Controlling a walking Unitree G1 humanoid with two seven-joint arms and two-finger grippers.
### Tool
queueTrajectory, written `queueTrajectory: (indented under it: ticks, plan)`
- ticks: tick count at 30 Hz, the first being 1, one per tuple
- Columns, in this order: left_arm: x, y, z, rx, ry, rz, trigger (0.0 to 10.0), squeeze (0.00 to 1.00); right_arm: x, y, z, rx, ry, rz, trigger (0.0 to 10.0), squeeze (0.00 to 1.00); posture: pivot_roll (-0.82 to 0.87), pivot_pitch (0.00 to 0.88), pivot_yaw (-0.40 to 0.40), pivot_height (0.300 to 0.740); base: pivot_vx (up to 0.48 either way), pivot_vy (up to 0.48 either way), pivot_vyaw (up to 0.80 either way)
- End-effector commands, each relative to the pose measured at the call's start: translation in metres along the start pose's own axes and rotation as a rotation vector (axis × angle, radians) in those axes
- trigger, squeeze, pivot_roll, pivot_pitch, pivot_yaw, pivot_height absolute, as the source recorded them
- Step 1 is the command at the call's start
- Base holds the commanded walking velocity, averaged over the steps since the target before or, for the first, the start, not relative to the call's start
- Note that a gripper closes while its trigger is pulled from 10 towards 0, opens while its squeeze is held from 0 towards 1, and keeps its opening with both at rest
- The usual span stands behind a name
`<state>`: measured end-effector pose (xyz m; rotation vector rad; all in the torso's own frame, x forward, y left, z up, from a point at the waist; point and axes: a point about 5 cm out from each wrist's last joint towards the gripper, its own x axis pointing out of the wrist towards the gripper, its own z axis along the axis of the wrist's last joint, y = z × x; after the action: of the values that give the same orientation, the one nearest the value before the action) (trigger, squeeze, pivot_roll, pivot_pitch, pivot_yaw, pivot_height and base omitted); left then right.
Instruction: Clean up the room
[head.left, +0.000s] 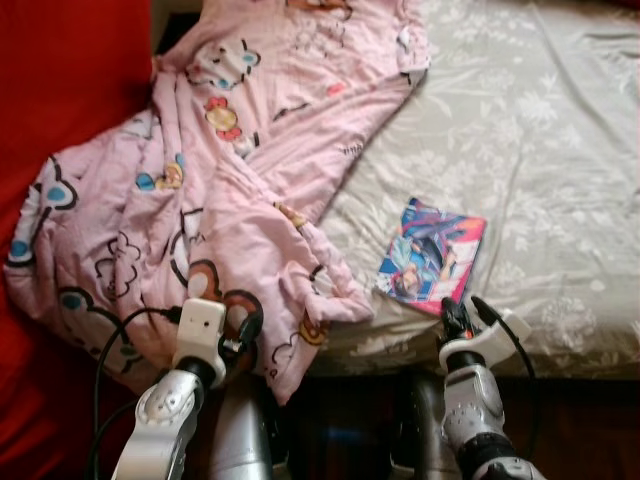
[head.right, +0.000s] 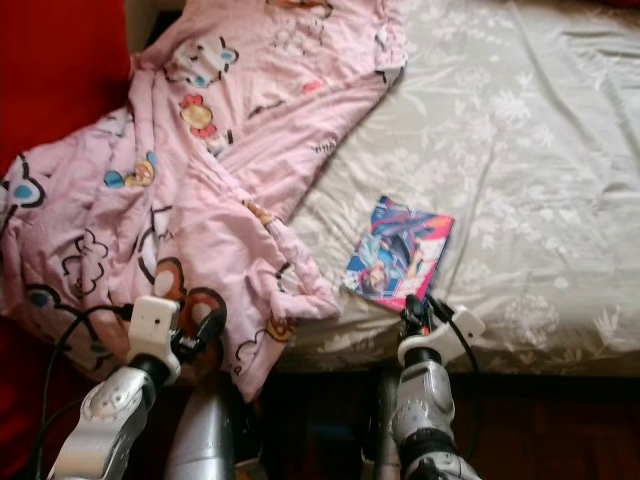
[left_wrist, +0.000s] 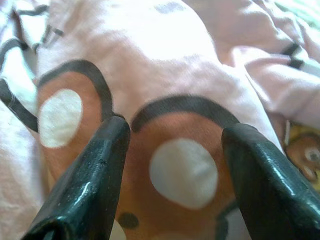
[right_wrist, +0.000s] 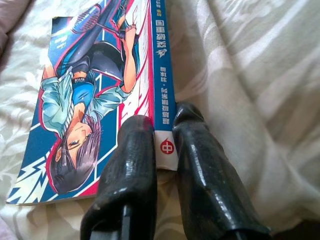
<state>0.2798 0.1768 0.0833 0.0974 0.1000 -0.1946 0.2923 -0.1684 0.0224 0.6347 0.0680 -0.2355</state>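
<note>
Book: near bed front edge; right gripper pinching spine corner. Risk: slips from shallow grip. Left gripper: spread over blanket.

Comic book spine: red-circled "中"; rest illegible.

Pink blanket cut off by top and left edges. Bed ran past right edge. Spine print on comic book too small to read. Left tool finger bases cropped at bottom, blurred.
</note>
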Motion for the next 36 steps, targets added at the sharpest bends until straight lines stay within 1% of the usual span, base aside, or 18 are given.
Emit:
queueTrajectory:
  ticks: [1,2,5,9,13,18,20,24,25,27,28,29,30,31,32,34,35,36]
  plan:
    - [-0.002,0.002,-0.009,-0.001,0.025,0.011,10.0,0.0,-0.008,-0.009,0.006,-0.063,-0.063,-0.03,0.0,0.0,0.0,0.154,0.015,0.585,0.0,0.0,0.0]
    - [0.0,0.002,-0.009,-0.002,0.021,0.012,10.0,0.0,-0.01,-0.006,0.008,-0.095,-0.08,-0.011,0.0,0.0,0.0,0.148,0.014,0.585,0.0,0.0,0.0]
    - [0.004,0.002,-0.008,-0.003,0.016,0.015,10.0,0.0,-0.013,-0.002,0.012,-0.144,-0.11,0.016,0.0,0.0,-0.01,0.131,0.011,0.585,0.0,0.0,0.0]
    - [0.012,0.0,-0.008,-0.01,0.001,0.018,10.0,0.0,-0.016,0.001,0.028,-0.264,-0.197,0.026,0.0,0.0,-0.03,0.105,0.006,0.585,0.0,0.0,0.0]
    - [0.017,-0.002,-0.007,-0.015,-0.011,0.021,10.0,0.0,-0.02,-0.008,0.046,-0.292,-0.263,-0.065,0.0,0.0,-0.04,0.09,0.004,0.585,0.0,0.0,0.0]
    - [0.02,-0.002,-0.007,-0.018,-0.018,0.022,10.0,0.0,-0.021,-0.019,0.06,-0.325,-0.314,-0.152,0.0,0.0,-0.05,0.083,0.003,0.585,0.0,0.0,0.0]
    - [0.022,-0.003,-0.007,-0.018,-0.021,0.022,10.0,0.0,-0.02,-0.021,0.061,-0.317,-0.302,-0.159,0.0,0.0,-0.05,0.077,0.002,0.585,0.0,0.0,0.0]
    - [0.023,-0.003,-0.008,-0.018,-0.025,0.022,10.0,0.0,-0.019,-0.019,0.057,-0.35,-0.252,-0.127,0.0,0.0,-0.05,0.071,0.0,0.585,0.0,0.0,0.0]
    - [0.024,-0.002,-0.008,-0.017,-0.029,0.025,10.0,0.0,-0.019,-0.018,0.054,-0.411,-0.206,-0.093,0.0,0.0,-0.05,0.063,-0.002,0.585,0.0,0.0,0.0]
    - [0.024,-0.002,-0.009,-0.015,-0.032,0.027,10.0,0.0,-0.019,-0.015,0.052,-0.45,-0.174,-0.049,0.0,0.0,-0.06,0.056,-0.001,0.585,0.0,0.0,0.0]
    - [0.024,-0.002,-0.009,-0.015,-0.032,0.027,10.0,0.0,-0.019,-0.015,0.052,-0.45,-0.174,-0.049,0.0,0.0,-0.06,0.056,-0.001,0.585,0.0,0.0,0.0]
    - [0.023,-0.002,-0.01,-0.014,-0.031,0.027,10.0,0.0,-0.019,-0.013,0.052,-0.446,-0.168,-0.03,0.5,0.0,-0.06,0.056,-0.001,0.585,0.0,0.0,0.0]
    - [0.022,-0.002,-0.011,-0.016,-0.028,0.027,10.0,0.0,-0.019,-0.011,0.051,-0.455,-0.158,-0.01,8.6,0.0,-0.06,0.052,-0.001,0.585,0.0,0.0,0.0]
    - [0.021,-0.001,-0.012,-0.02,-0.025,0.029,10.0,0.0,-0.019,-0.009,0.051,-0.466,-0.15,0.01,10.0,0.0,-0.06,0.052,-0.001,0.585,0.0,0.0,0.0]
    - [0.019,-0.001,-0.015,-0.032,-0.017,0.036,10.0,0.0,-0.018,-0.005,0.051,-0.48,-0.14,0.041,10.0,0.0,-0.07,0.048,0.0,0.585,0.0,0.0,0.0]
    - [0.018,0.0,-0.017,-0.037,-0.011,0.043,10.0,0.0,-0.017,-0.004,0.05,-0.486,-0.119,0.057,10.0,0.0,-0.08,0.042,0.0,0.585,0.0,0.0,0.0]
    - [0.017,0.0,-0.018,-0.041,-0.008,0.047,10.0,0.0,-0.016,-0.004,0.049,-0.507,-0.097,0.062,10.0,0.0,-0.08,0.039,-0.001,0.585,0.0,0.0,0.0]
    - [0.015,0.001,-0.02,-0.047,-0.004,0.056,10.0,0.0,-0.016,-0.001,0.048,-0.514,-0.081,0.09,10.0,0.0,-0.08,0.034,-0.002,0.585,0.0,0.0,0.0]
